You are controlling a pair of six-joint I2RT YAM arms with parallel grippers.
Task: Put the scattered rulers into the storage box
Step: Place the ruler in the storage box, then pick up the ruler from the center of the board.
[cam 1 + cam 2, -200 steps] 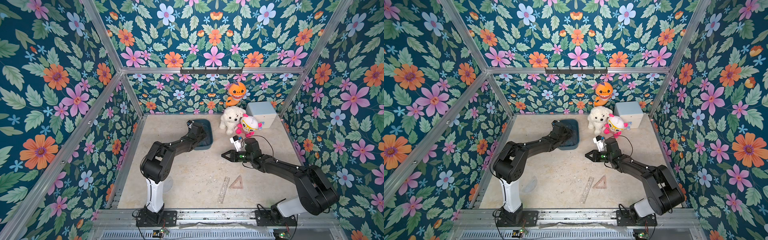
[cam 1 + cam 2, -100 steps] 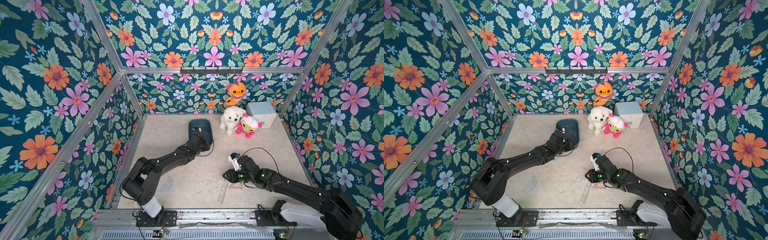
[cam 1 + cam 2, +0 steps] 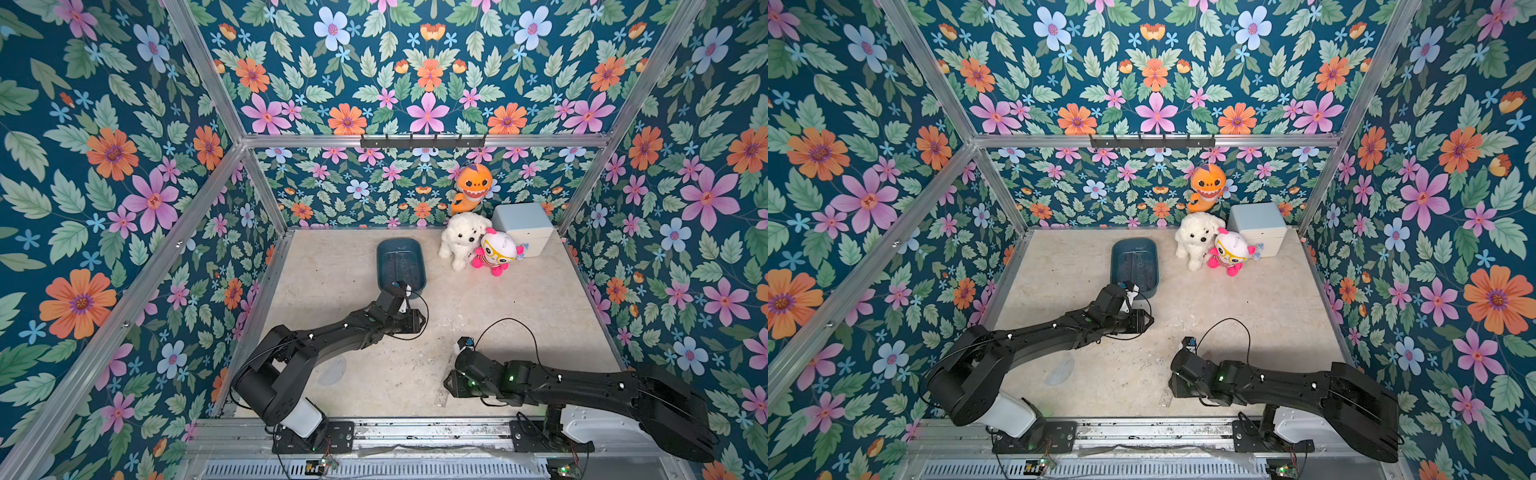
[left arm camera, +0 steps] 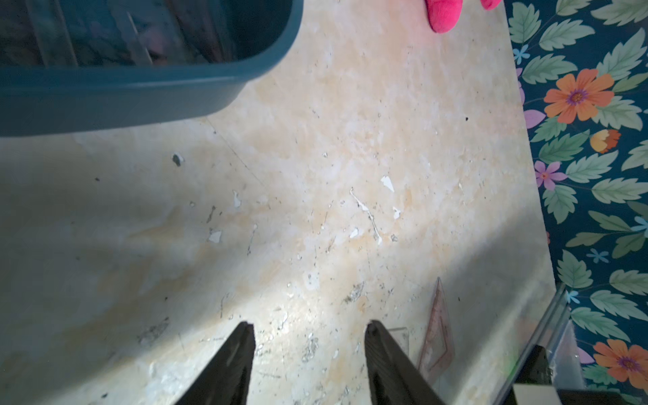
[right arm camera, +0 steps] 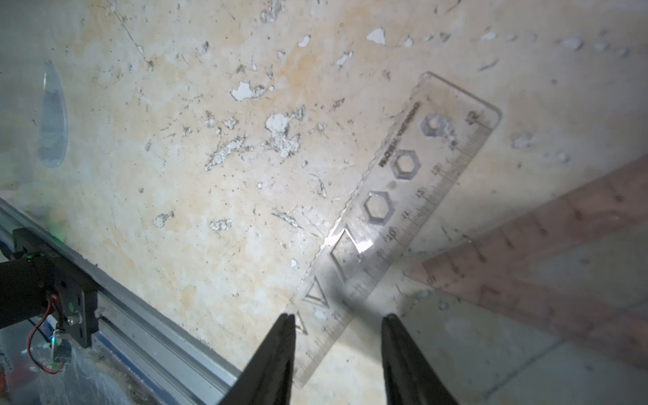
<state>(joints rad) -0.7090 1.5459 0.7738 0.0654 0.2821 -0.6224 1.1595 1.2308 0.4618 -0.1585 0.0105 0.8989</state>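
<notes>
Protractor (image 3: pixel 332 371): lies flat near the front left corner of the counter (image 3: pixel 519 316), just beside the left arm. It is clear and hard to see, so a sweep of the arm could shove it unnoticed.
Storage box (image 3: pixel 401 242): sits at the back of the counter, left of centre, with rulers (image 4: pixel 140 45) already lying inside. It looks like a light tub, so a knock from the left arm could shift it.
Left tool (image 4: pixel 308 328): spread and empty, above bare counter just in front of the box.
Straight ruler (image 5: pixel 396 210): lies flat at the front edge, its near end close to the front rail (image 5: pixel 147 326). There is no lip to get under, so the fingers may skid over it or push it against the rail.
Right tool (image 5: pixel 338 317): spread, straddling the ruler's near end, not yet pinching.
Set square (image 5: pixel 526 252): lies flat, one corner just beside the ruler. A dragged ruler could carry it along.
Change from earlier: one second ago the left tool was over the box and the right tool was mid-counter near the plush toys (image 3: pixel 478 245). Now the left tool is drawn back off the box. The right tool is down at the front edge, its arm covering the set square in both top views.
</notes>
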